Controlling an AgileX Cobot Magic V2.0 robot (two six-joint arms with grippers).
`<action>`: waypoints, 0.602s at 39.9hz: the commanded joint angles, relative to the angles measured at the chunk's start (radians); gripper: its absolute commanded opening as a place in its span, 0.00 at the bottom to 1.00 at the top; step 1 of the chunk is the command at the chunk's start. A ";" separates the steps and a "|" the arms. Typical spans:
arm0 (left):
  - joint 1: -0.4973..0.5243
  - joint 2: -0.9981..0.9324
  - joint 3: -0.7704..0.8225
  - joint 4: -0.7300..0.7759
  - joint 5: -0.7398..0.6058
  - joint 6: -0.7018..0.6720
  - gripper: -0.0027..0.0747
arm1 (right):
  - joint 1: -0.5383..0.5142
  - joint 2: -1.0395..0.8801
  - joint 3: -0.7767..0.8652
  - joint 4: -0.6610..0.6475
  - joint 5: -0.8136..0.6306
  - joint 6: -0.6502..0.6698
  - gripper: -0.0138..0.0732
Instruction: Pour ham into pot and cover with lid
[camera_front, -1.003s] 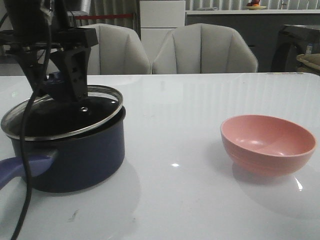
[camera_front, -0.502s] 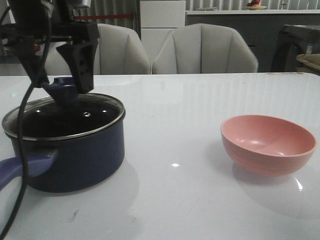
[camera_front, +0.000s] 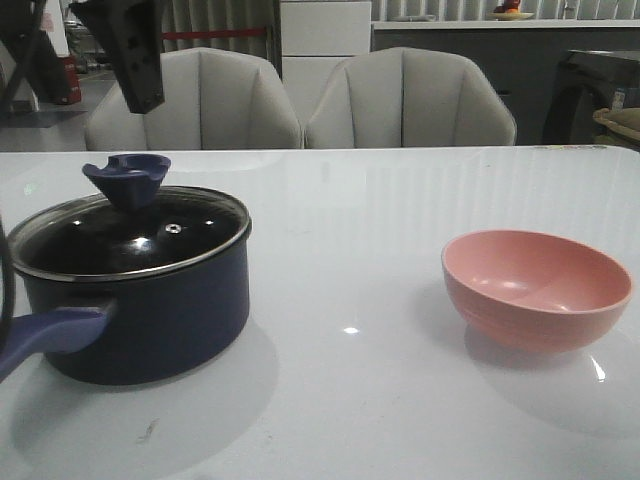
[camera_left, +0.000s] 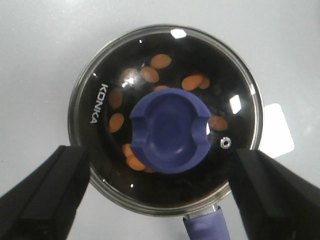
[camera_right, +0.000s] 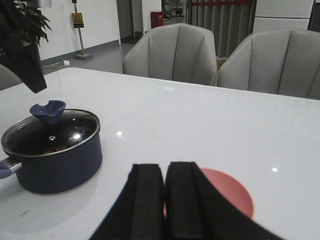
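The dark navy pot (camera_front: 150, 310) stands at the table's left with its blue-purple handle (camera_front: 45, 335) pointing toward the front. The glass lid (camera_left: 167, 120) sits flat on the pot's rim, blue knob (camera_front: 125, 178) upright. Through the glass, orange-pink ham slices (camera_left: 161, 61) lie on the pot's black bottom. My left gripper (camera_left: 160, 200) hangs open well above the lid, touching nothing; both of its fingers (camera_front: 140, 60) show at the top of the front view. My right gripper (camera_right: 165, 197) is shut with nothing in it, hovering near the pink bowl (camera_right: 232, 195).
The salmon-pink bowl (camera_front: 535, 285) stands on the right side of the white table (camera_front: 350, 230), with nothing showing inside it. Two grey chairs (camera_front: 400, 100) stand behind the table's far edge.
The lid went from tilted in my left gripper to flat on the pot. The left gripper has let go of the knob and risen well above it.
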 joint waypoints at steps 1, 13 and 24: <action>-0.010 -0.119 0.032 -0.010 -0.064 -0.002 0.80 | 0.004 0.009 -0.029 0.003 -0.083 -0.009 0.35; -0.010 -0.419 0.307 -0.012 -0.255 -0.002 0.80 | 0.004 0.009 -0.029 0.003 -0.083 -0.009 0.35; -0.010 -0.728 0.557 -0.018 -0.436 -0.002 0.80 | 0.004 0.009 -0.029 0.003 -0.083 -0.009 0.35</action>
